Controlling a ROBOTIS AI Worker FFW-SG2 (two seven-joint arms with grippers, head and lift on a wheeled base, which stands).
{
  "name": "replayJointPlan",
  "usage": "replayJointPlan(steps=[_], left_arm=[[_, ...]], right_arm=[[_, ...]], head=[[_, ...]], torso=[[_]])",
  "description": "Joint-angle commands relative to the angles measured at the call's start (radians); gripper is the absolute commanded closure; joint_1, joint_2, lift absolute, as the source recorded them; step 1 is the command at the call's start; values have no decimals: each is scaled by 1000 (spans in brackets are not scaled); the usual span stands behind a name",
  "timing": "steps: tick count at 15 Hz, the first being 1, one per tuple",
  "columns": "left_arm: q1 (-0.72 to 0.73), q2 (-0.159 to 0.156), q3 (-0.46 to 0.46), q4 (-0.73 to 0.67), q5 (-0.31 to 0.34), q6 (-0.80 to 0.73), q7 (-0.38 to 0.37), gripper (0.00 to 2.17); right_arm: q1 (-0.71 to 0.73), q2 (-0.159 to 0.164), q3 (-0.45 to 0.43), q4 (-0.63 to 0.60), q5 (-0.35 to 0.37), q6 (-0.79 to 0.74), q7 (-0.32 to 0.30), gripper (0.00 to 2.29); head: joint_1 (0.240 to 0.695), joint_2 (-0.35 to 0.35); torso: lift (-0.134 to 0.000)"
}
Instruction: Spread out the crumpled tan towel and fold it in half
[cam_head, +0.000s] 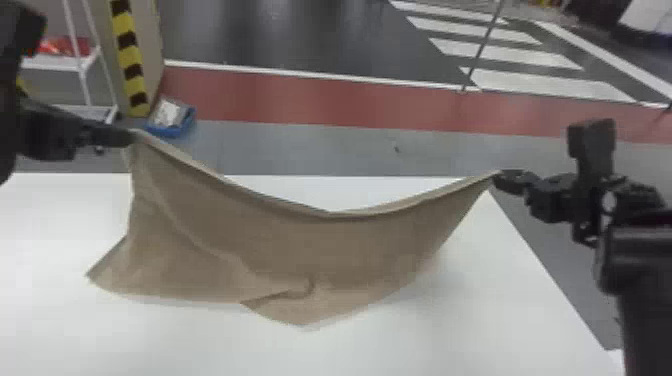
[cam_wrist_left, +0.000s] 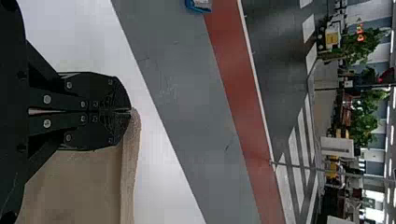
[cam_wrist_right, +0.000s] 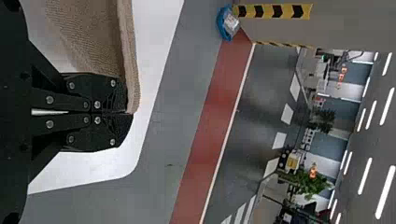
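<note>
The tan towel (cam_head: 280, 245) hangs between the left gripper (cam_head: 132, 136) and the right gripper (cam_head: 495, 177), each with fingers pinched shut on an upper corner. Its held edge runs left to right, sagging midway, above the white table (cam_head: 505, 310). The loose cloth falls to the near side, so spreading it probably calls for both arms pulling evenly apart.

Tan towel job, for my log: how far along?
Gripping looks done: left gripper and right gripper pinch the towel's top edge at opposite ends. Spreading is in hand; the lower part is creased. It sags between them, so laying flat and folding remain.
</note>
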Motion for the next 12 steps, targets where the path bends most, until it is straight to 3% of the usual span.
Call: replayJointPlan(steps=[1,4,6,7,8,10,12], left_arm=[[-201,-20,-30,273,22,-132,44,1295],[-406,-42,-17,498,54,-236,96,1295],[-425,-34,29,487,68,-233,90,1295],[-397,-23,47,431,88,-215,71,1295],[-319,10,82,328,117,-181,60,1295],[-81,79,161,95,155,-138,37,1295],[190,112,266,-60,183,-169,19,1295]], right_arm=[[-154,-9,86,122,30,41,-32,1578],[-334,-10,109,222,30,90,-73,1578],[-397,-30,109,225,6,157,-72,1578],[-371,-52,98,163,-22,206,-64,1578],[-280,-73,74,67,-53,228,-56,1578],[-24,-81,-12,-134,-96,222,-35,1578],[232,-42,-84,-284,-137,142,19,1578]], head=[[581,-228],[485,-204],[428,-199],[381,-195],[366,-193],[366,-191],[422,-178]], torso=[[-124],[-124],[-124],[-124],[-124],[-124],[-124]])
